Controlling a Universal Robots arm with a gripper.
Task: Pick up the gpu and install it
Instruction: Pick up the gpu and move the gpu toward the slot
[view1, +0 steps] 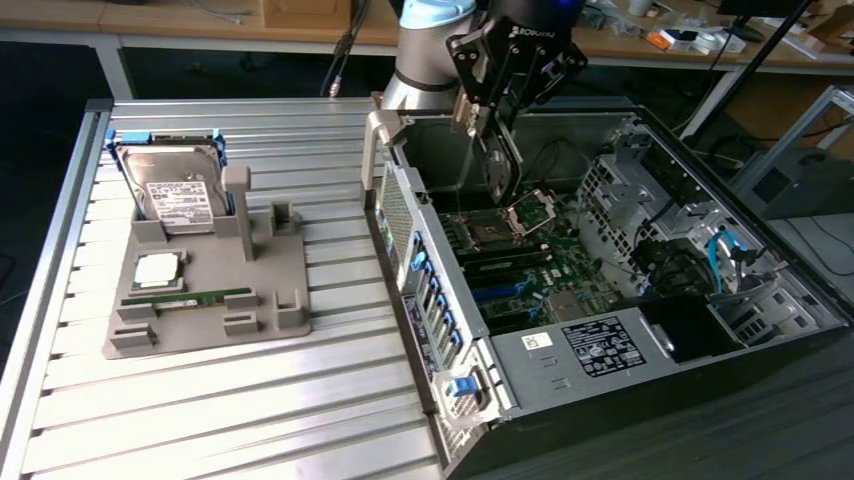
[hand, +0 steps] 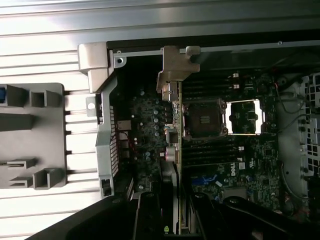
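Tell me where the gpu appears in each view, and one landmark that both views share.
Exterior view: the gpu hangs on edge above the motherboard of the open computer case.
Wrist view: the gpu is edge-on in the centre, beside the CPU socket.
Shared landmark: the CPU socket.

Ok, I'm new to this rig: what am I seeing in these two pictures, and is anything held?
The machine is one robot arm ending in a gripper. One picture is from a camera off the arm, showing a slatted table and an open computer case. The other is from a camera on the wrist, looking into that case. On the table a grey tray carries a hard drive, a processor chip and a green memory stick. The gripper is shut on the gpu, a thin card with a silver bracket, held above the motherboard.
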